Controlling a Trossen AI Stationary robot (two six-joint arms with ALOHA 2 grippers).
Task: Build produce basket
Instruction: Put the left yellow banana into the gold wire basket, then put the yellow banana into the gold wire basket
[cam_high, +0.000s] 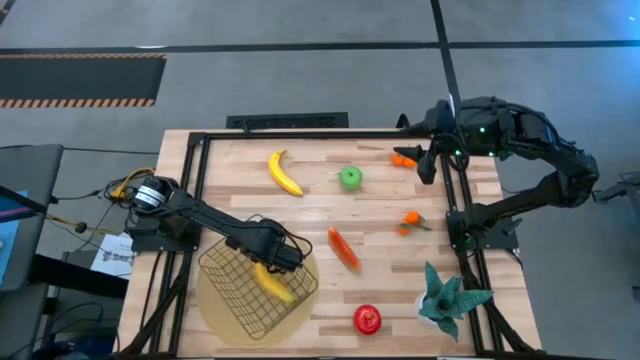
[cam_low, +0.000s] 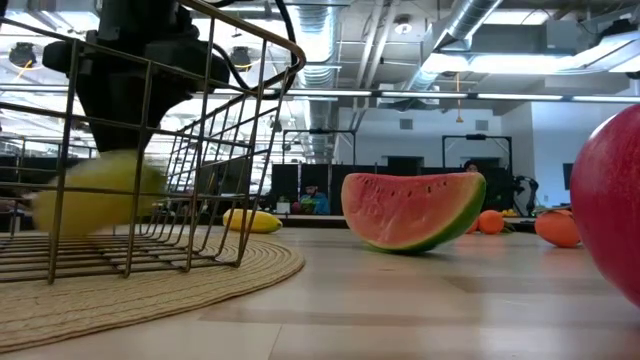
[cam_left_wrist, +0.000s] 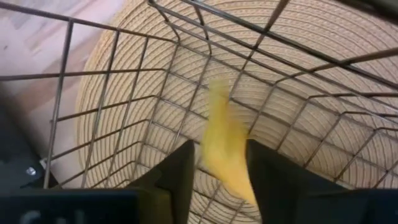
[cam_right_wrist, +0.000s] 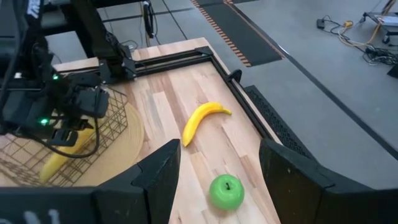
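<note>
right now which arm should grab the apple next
Right. Its gripper hovers open near the apple, while the left gripper is over the basket and has just let go of a banana.

The desk (cam_high: 300, 215) is pale wood in light planks, framed by black rails. On it lies a round tan mat (cam_high: 225, 310) woven in concentric rings, and on the mat a dark wire basket (cam_high: 235, 285) with an open grid pattern. A yellow banana (cam_high: 274, 284) is inside the basket; a second yellow banana (cam_high: 284, 172) lies on the bare wood. The apple (cam_high: 350, 178) is bright green. The wedge (cam_low: 412, 211) has red flesh with a green rind. Two small oranges (cam_high: 411, 220) are orange with green leaves. The round fruit (cam_high: 367, 319) is shiny red. The plant (cam_high: 445, 297) is teal. Both arms and their fingers (cam_left_wrist: 180, 171) are black.
</note>
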